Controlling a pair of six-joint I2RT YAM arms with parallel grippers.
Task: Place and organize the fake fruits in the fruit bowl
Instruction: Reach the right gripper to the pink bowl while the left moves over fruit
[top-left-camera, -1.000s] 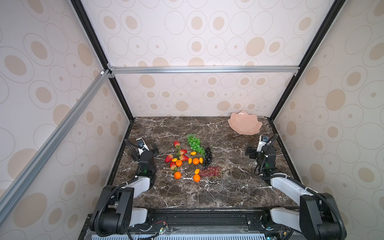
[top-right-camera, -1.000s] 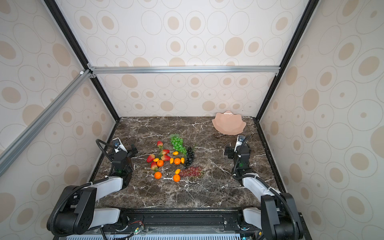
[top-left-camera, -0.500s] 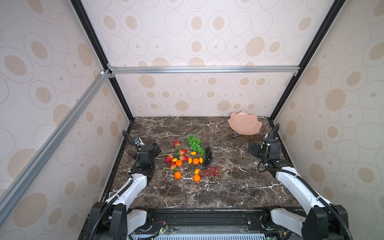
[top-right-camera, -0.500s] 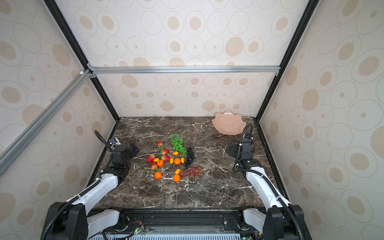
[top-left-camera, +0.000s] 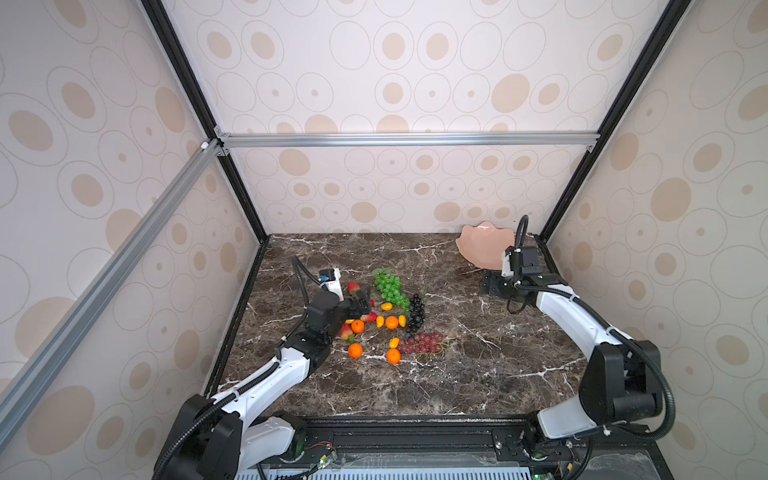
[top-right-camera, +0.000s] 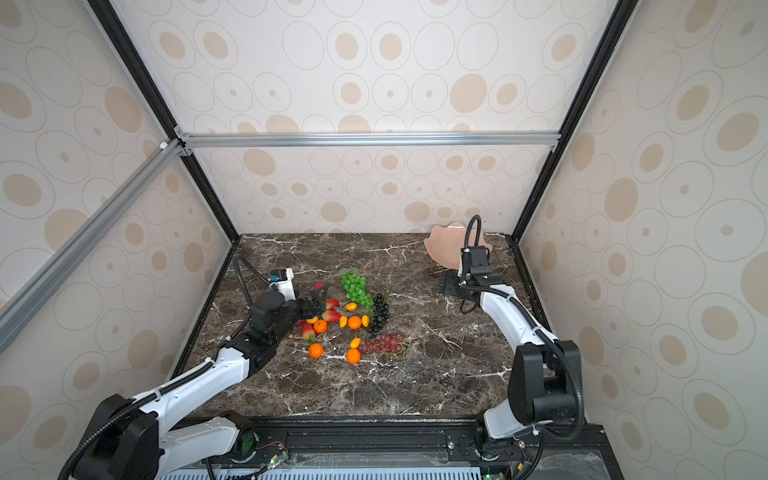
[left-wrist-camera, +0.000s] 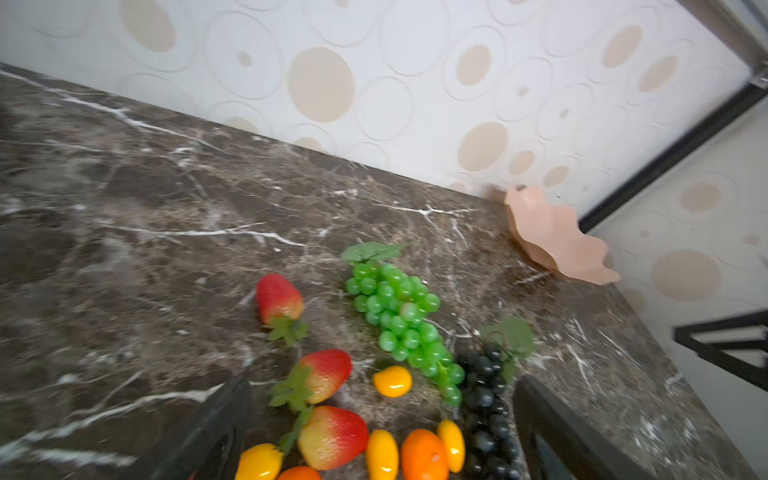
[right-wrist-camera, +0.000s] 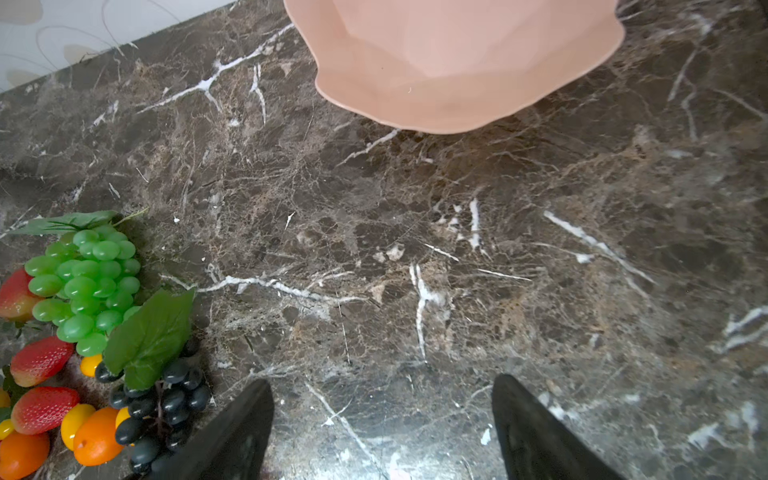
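The fake fruits lie in a loose cluster left of the table's middle: green grapes, black grapes, red-purple grapes, tangerines, kumquats and strawberries. My left gripper hangs open over the cluster's left side, and in its wrist view its fingers flank strawberries and kumquats without touching them. The pink fruit bowl stands empty at the back right. My right gripper is open above bare marble just in front of the fruit bowl, with nothing between its fingers.
Patterned walls close in the marble table on the left, back and right. A black frame post stands in the corner right behind the bowl. The right arm's cable loops above the bowl's rim.
Both arms have stretched out from the front. The left gripper has swung right, over the fruit cluster. The right gripper has moved back and left, to just before the bowl.
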